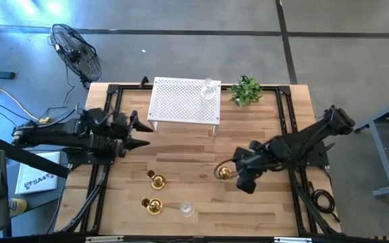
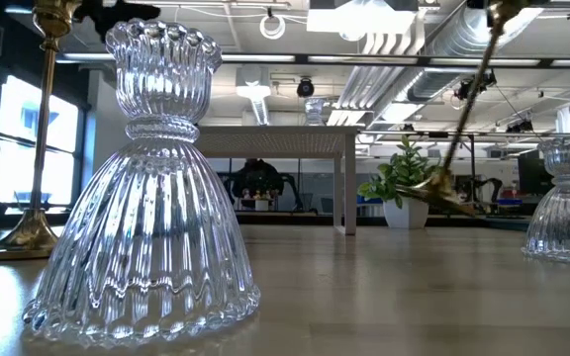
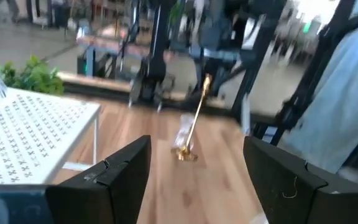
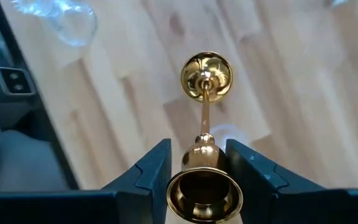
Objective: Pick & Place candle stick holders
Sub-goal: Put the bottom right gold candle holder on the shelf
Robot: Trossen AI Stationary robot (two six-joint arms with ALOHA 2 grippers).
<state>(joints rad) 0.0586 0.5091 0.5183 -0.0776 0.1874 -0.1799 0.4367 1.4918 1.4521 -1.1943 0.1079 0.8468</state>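
My right gripper [image 1: 234, 170] [image 4: 197, 158] is shut on a gold candle stick holder [image 1: 223, 172] right of the table's middle. The holder is tilted in the low view [image 2: 463, 119] and the left wrist view [image 3: 192, 121]. Two more gold holders [image 1: 156, 180] [image 1: 152, 204] stand on their round bases at the near left, and a clear glass one [image 1: 186, 210] stands beside them. Another glass holder [image 1: 209, 88] stands on the white perforated stand [image 1: 181, 101]. My left gripper [image 1: 139, 133] [image 3: 194, 180] is open and empty at the left. My right gripper pinches the gold holder's cup end [image 4: 204, 163] between its two fingers. The slim stem [image 4: 205, 109] runs on away from the fingers to the round base [image 4: 207, 76]. The holder is tilted, base lowest [image 2: 443, 193]; whether the base touches the table, I cannot tell.
A small potted plant [image 1: 246, 90] stands at the far right of the stand. In the low view a large glass holder [image 2: 146, 198] stands close to the camera, with another [image 2: 567, 198] at the right. Bare wood [image 1: 269, 209] lies at the near right.
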